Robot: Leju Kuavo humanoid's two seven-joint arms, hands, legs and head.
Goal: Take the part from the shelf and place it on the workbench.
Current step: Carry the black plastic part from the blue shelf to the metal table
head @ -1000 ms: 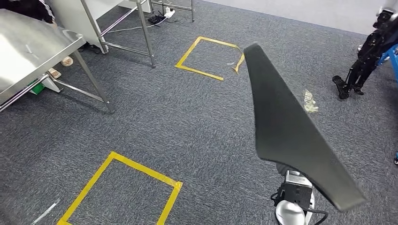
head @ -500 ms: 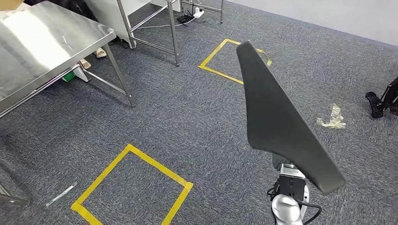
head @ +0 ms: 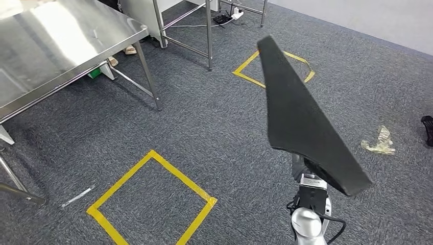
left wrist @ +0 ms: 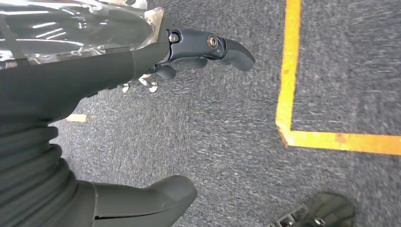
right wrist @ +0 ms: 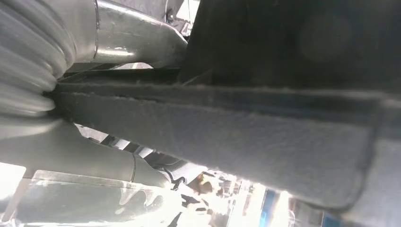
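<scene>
We carry the part [head: 301, 122] in the right hand [head: 302, 172], whose fingers are pressed around its lower edge; in the head view the hand sits at the lower right of the frame, largely hidden beneath the part. The part rises from that grasp as a long blade toward the upper centre of the frame, clear of the floor and well apart from the bench [head: 61, 46] at the upper left.

We judge the step in hand to be transport toward the bench. To do it well:

- We hold the grasp firm. The part is long and held near one end, so we expect it to lever against the fingers if swung quickly.
- We turn slowly and keep the raised tip clear of the bench legs [head: 148, 76].
- We lower the part flat onto the bench top before we release.

The left hand [left wrist: 189, 52] hangs over the carpet [head: 204, 127] with its fingers spread, holding nothing.

Materials and shapes: the part is a dark, matt, tapering panel, narrow at the tip and broad near the grasp; the right wrist view shows a felt-like, fibrous face on it [right wrist: 227, 132]. The bench top is bright, smooth sheet metal on thin metal legs. The carpet is grey and short-piled, marked with yellow tape squares [head: 153, 199]. A crumpled clear scrap [head: 380, 141] lies at the right.
</scene>
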